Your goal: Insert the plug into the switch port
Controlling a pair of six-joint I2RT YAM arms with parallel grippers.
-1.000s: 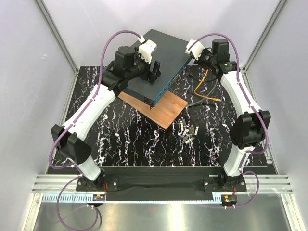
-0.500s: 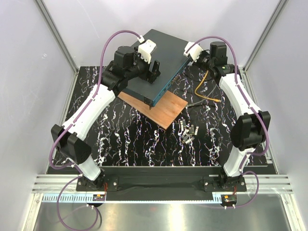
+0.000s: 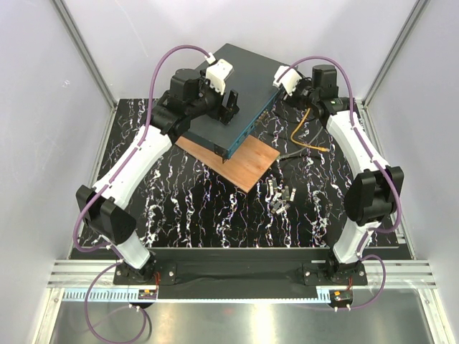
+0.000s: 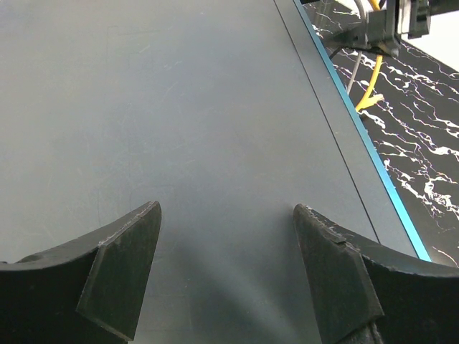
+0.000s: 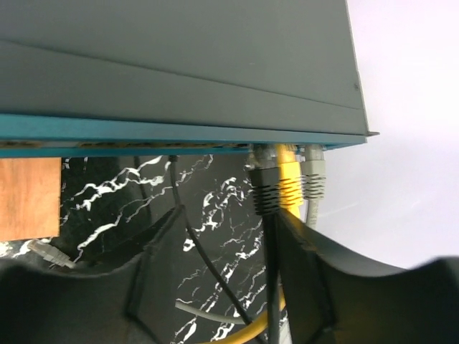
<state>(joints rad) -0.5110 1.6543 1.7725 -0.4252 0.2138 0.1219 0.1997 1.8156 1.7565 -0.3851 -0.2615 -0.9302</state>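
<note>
**STATUS: PLUG IN ITS SOCKET AND RELEASED**

Nearest the arm bases, a few small grey modules point(image 3: 281, 195) lie on the marbled surface point(image 3: 186, 208). They play no part in this job. Beyond them, a wooden board point(image 3: 240, 163) lies under the near corner of the switch point(image 3: 247, 75).

To the right of the board, the free end of the orange cable point(image 3: 297, 129) lies loose on the surface. It is well apart from the teal front face point(image 3: 252, 127), and neither arm is touching it. A black cable point(image 3: 290, 153) lies near it.

The left gripper point(image 4: 224, 211) is positioned over the flat top of the switch. Its jaws are spread wide with nothing between them. Whether the fingertips bear on the lid cannot be told.

The right gripper point(image 5: 229, 215) is at the far end of the front face, with its jaws apart and empty. Directly ahead, a black connector point(image 5: 264, 183), a yellow connector point(image 5: 288, 179) and a grey connector point(image 5: 313, 175) sit side by side in the end sockets. The black connector's lead hangs through the gap between the jaws, unclamped.

The switch port point(image 5: 179, 146) is the end socket that holds the black connector, which is the plug. The row left of these three is seen edge-on, so free sockets cannot be distinguished.

Assessment: the plug has been inserted and let go. Remaining steps: check that the plug is pressed home, and move the right gripper away.
</note>
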